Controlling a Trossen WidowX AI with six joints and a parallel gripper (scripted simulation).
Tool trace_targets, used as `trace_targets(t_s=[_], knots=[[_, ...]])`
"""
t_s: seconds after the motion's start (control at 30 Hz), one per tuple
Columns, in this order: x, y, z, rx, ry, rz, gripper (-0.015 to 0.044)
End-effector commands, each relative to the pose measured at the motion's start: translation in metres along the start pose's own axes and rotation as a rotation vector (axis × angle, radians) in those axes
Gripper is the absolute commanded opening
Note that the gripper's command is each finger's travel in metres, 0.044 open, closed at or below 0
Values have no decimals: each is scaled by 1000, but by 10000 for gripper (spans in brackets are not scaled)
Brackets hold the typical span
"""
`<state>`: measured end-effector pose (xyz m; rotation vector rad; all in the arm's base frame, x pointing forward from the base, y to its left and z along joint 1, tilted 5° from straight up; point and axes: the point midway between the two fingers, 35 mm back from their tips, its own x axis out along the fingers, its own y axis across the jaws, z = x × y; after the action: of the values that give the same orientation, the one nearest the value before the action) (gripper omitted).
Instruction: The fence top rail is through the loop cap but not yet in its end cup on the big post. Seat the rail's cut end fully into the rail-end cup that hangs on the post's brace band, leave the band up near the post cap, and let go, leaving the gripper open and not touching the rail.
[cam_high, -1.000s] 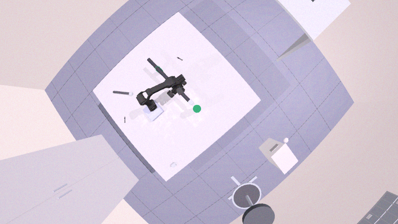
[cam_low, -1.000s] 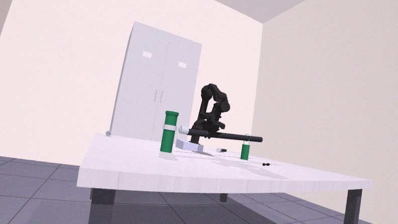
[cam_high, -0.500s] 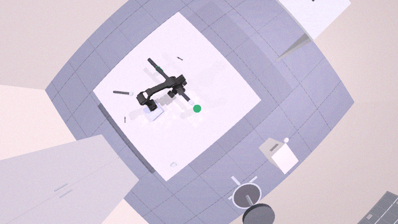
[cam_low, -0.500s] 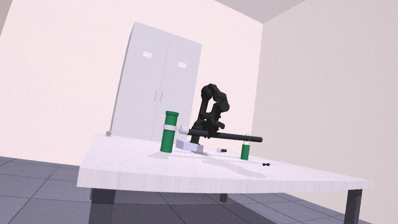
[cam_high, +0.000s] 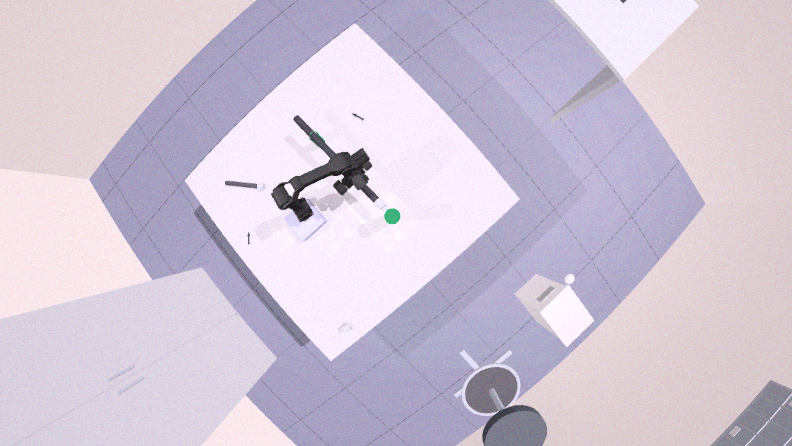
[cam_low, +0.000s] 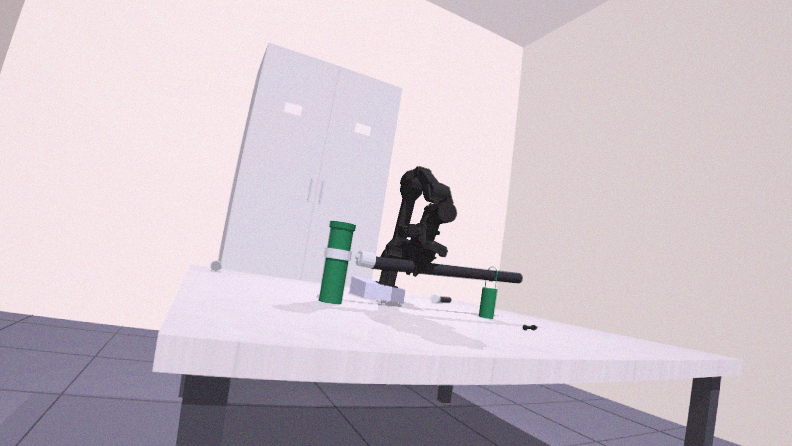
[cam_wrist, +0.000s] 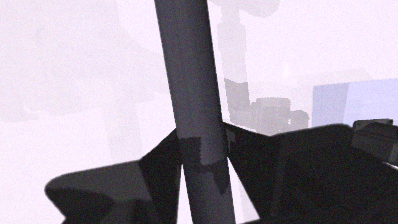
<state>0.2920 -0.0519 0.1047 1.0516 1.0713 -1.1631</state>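
The dark fence top rail (cam_high: 305, 126) (cam_low: 465, 272) (cam_wrist: 192, 75) is held raised and slightly tilted, its far end through the green wire loop cap on the small green post (cam_low: 487, 303). My gripper (cam_low: 416, 267) (cam_wrist: 198, 128) is shut on the rail, a finger on each side. The white rail-end cup (cam_high: 379, 203) (cam_low: 365, 259) is beside the big green post (cam_low: 334, 282). The rail's cut end meets the cup's mouth; how deep it sits is hidden. The white brace band (cam_low: 338, 254) is around the post, some way below the post cap (cam_high: 391, 216) (cam_low: 342, 226).
A short dark bar with a white end (cam_high: 241, 183) (cam_low: 441, 299) lies on the table (cam_high: 443, 193) (cam_low: 249, 337). Small dark hardware (cam_high: 358, 116) (cam_low: 529, 327) lies near the loop-cap post. A small pale piece (cam_high: 344, 327) lies near a table corner. My arm's base block (cam_high: 305, 226) (cam_low: 376, 289) is behind the rail.
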Motion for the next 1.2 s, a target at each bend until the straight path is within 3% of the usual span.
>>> trace_targets(t_s=[0.0,1.17], knots=[[-1,1,4,-2,-16,5,0],[-2,1,2,-2,-8,1,0]])
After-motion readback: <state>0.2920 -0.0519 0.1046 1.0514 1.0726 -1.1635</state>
